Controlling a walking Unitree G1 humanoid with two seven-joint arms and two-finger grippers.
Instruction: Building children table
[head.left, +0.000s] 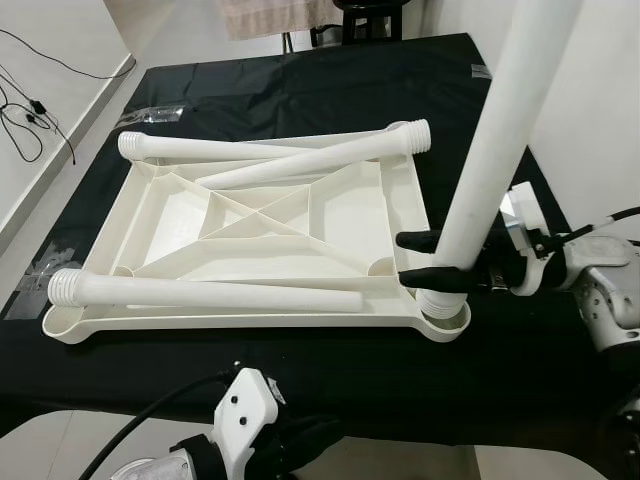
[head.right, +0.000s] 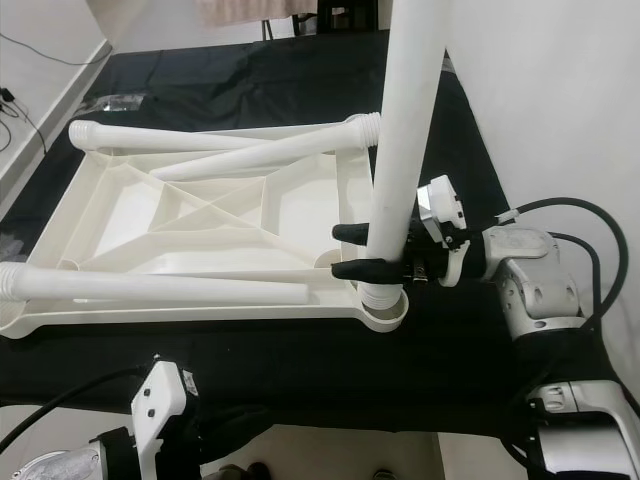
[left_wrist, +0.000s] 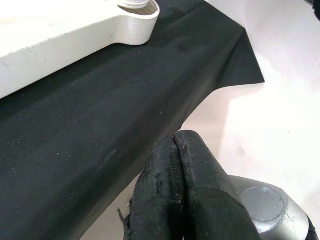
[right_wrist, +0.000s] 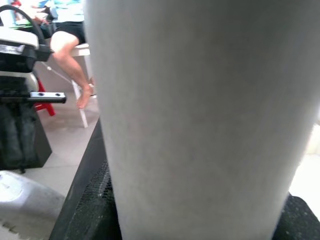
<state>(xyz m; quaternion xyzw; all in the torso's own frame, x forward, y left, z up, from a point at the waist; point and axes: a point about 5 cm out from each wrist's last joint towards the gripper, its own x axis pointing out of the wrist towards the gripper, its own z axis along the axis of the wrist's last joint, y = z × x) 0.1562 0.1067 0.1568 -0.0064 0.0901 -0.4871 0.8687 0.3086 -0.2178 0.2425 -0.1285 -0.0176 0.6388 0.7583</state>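
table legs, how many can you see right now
4: one upright leg held by the right gripper at the tabletop's near right corner, and three lying on it: far, diagonal, near.

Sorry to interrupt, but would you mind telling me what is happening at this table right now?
The robot is putting together a small white plastic table. The tabletop lies upside down on a black cloth. The right gripper is shut on one leg, holding it upright in the near right corner socket. Three more legs lie loose across the tabletop. The left gripper is shut and idle below the near edge of the cloth.
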